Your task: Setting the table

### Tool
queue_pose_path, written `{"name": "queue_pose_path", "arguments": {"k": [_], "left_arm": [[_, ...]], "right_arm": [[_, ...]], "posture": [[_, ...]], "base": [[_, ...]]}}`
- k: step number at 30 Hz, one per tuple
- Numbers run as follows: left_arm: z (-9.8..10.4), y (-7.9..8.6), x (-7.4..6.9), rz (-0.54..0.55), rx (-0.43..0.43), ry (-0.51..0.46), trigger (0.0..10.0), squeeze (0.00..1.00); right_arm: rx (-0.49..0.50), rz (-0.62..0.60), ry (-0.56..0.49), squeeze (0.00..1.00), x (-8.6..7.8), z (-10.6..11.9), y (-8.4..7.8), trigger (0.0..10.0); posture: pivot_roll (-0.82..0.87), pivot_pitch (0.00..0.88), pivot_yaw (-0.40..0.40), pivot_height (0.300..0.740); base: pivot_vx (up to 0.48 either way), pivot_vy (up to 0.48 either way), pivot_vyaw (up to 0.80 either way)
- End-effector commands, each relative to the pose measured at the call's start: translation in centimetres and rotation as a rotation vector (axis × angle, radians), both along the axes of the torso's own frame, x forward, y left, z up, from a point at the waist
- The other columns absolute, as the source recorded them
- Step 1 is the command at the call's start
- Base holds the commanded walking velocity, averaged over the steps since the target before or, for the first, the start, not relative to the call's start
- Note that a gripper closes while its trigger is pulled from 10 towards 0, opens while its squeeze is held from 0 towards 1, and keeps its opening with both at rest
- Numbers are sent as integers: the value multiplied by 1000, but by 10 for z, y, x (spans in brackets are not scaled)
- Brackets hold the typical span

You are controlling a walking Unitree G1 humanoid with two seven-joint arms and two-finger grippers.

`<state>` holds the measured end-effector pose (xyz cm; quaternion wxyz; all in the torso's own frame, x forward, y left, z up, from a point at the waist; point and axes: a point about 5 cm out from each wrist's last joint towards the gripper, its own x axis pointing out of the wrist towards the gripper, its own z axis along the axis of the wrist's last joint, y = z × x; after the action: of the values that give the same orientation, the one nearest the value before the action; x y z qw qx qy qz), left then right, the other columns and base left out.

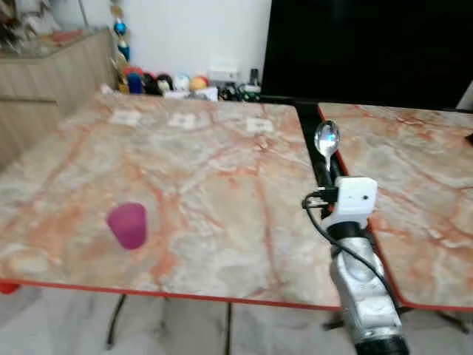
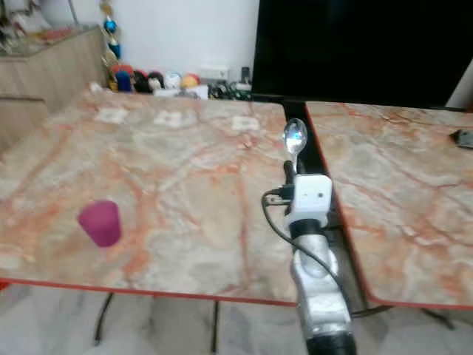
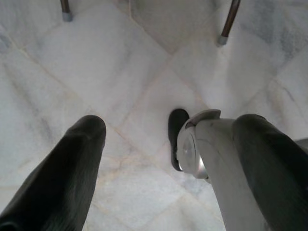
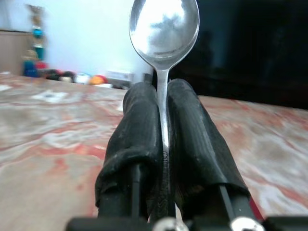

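A silver spoon (image 1: 327, 139) stands upright, bowl up, pinched by its handle between the black fingers of my right gripper (image 1: 332, 167). The right wrist view shows the spoon (image 4: 163, 29) rising out of the shut fingers (image 4: 139, 130). The right arm is raised over the near edge of the marble table (image 1: 207, 170), close to the dark gap between two tabletops. A purple cup (image 1: 128, 225) stands upright on the table's near left part, far from the spoon. My left gripper (image 3: 159, 159) hangs low over the floor, its fingers (image 3: 72, 163) apart and holding nothing.
A second marble table (image 1: 414, 170) adjoins on the right, with a small dark object (image 2: 464, 137) on it. A large black screen (image 1: 369, 52) stands behind. Colourful balls and clutter (image 1: 162, 83) line the far wall; a wooden cabinet (image 1: 44, 74) stands far left. Table legs (image 3: 226, 24) stand on the tiled floor.
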<state>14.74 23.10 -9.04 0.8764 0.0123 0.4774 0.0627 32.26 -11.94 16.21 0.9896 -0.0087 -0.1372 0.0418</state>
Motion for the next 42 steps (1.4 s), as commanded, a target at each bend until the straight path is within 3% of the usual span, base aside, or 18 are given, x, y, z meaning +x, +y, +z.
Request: {"name": "queue_pose_path", "arguments": {"k": [1, 42], "left_arm": [[0, -2, 0, -8, -6, 5, 10000, 0], [-1, -4, 1, -2, -17, 5, 10000, 0]], "right_arm": [[-12, -27, -19, 0, 1, 5, -10, 10000], [-25, -101, -24, 0, 2, 10, -29, 10000]], "posture": [[9, 0, -16, 740], [-14, 0, -7, 740]], "base": [[0, -428, 0], [0, -434, 0]]}}
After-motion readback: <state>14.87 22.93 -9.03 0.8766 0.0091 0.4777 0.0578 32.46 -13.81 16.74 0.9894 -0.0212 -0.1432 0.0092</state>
